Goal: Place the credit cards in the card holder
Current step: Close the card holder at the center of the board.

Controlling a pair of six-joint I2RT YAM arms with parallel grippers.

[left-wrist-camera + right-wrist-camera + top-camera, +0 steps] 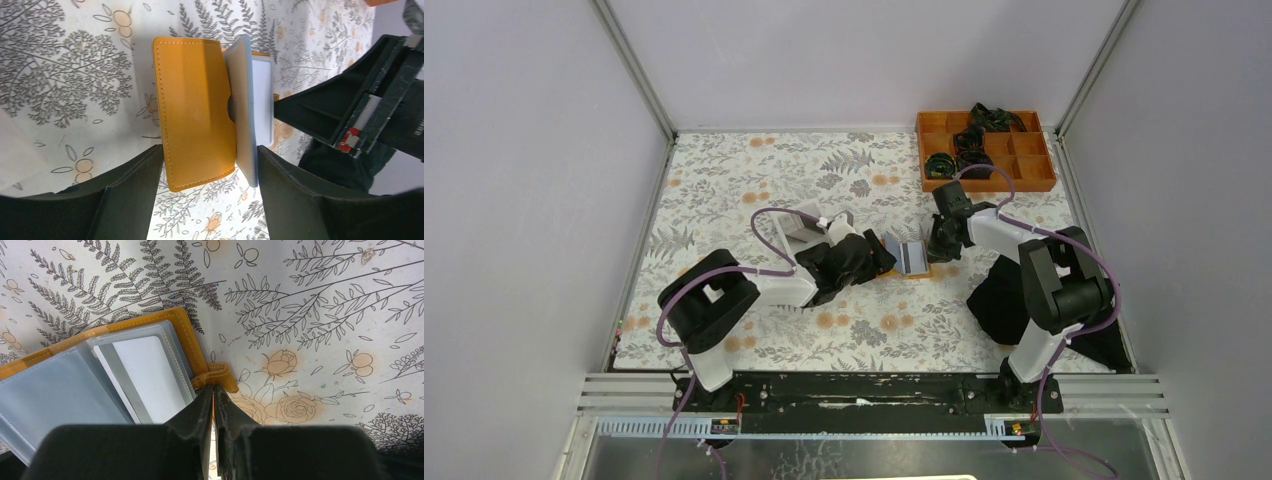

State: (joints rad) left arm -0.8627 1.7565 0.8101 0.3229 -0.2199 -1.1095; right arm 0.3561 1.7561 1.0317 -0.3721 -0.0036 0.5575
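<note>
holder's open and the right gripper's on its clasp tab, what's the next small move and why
Probably move the left gripper on toward the right one to fold the card holder's raised cover shut, with the right gripper left shut on the clasp tab to pin it. A white card already sits inside, and the left gripper straddles the holder, carrying no card, and looks busy folding the cover closed.

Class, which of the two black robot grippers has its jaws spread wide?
The left gripper, straddling the orange-tan folding card holder; the right gripper is pinched shut on its clasp tab.
</note>
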